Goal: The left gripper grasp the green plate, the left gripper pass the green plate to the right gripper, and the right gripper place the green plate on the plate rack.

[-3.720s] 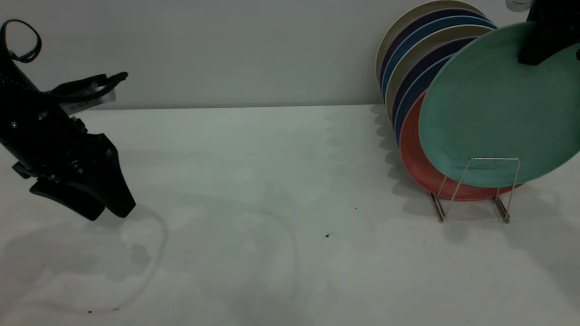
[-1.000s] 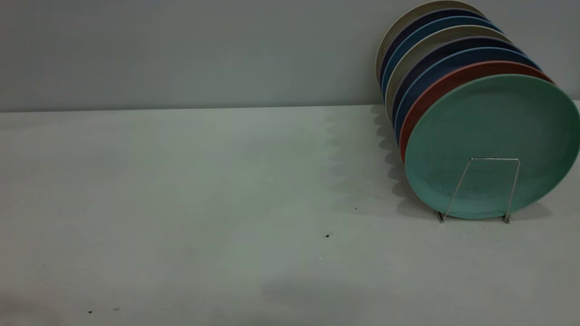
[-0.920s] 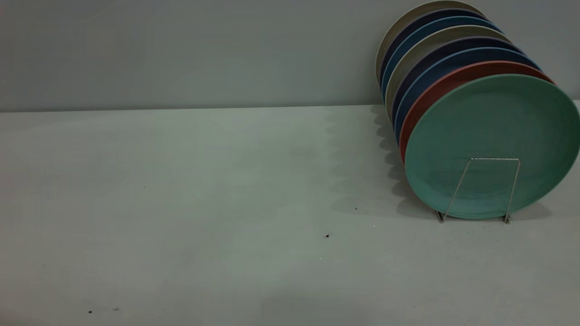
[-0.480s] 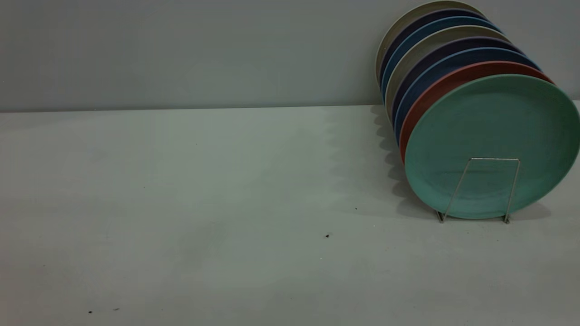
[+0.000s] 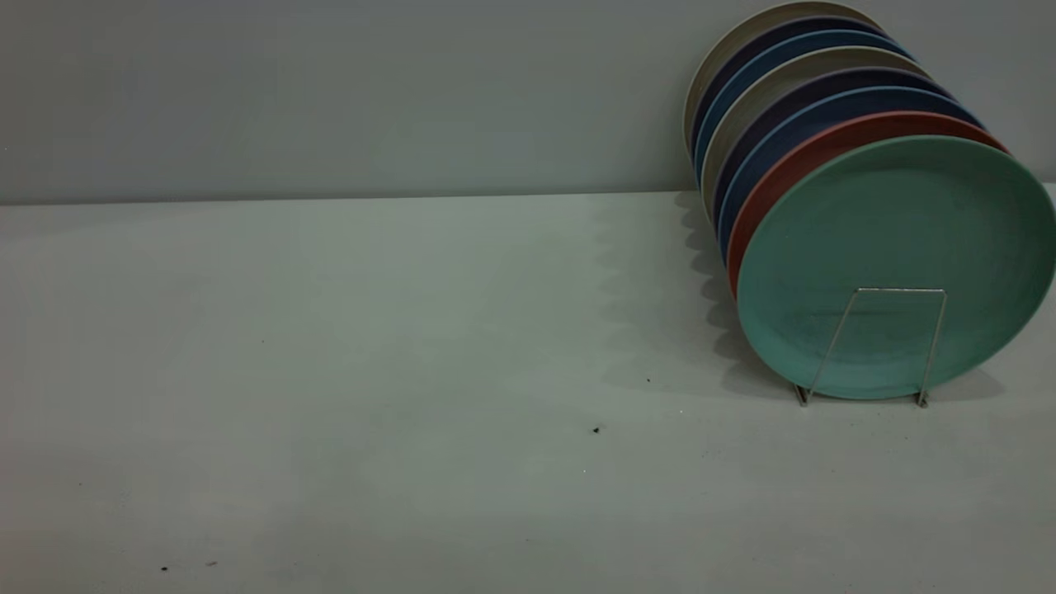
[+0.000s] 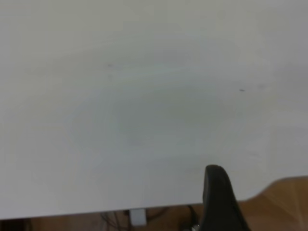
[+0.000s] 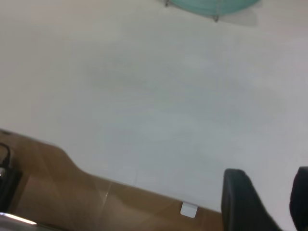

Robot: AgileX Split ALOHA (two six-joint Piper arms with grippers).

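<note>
The green plate (image 5: 899,231) stands upright at the front of the plate rack (image 5: 899,290), behind its front wire loop, at the table's right rear. Neither gripper shows in the exterior view. In the right wrist view my right gripper (image 7: 269,195) is open and empty over the table's near edge, far from the plate; the plate's lower rim (image 7: 211,5) shows at the far side. In the left wrist view only part of my left gripper (image 6: 216,192) shows, over the table's edge, with nothing in it.
Behind the green plate stand a salmon-pink plate (image 5: 792,165) and several blue and beige plates (image 5: 767,74), close to the grey wall. The white table (image 5: 412,330) ends at an edge (image 7: 120,180) with wooden floor beyond.
3.7 s ago my right gripper held the green plate above the rack and my left gripper hung at the left. Now the plate rests in the rack and both have left the exterior view.
</note>
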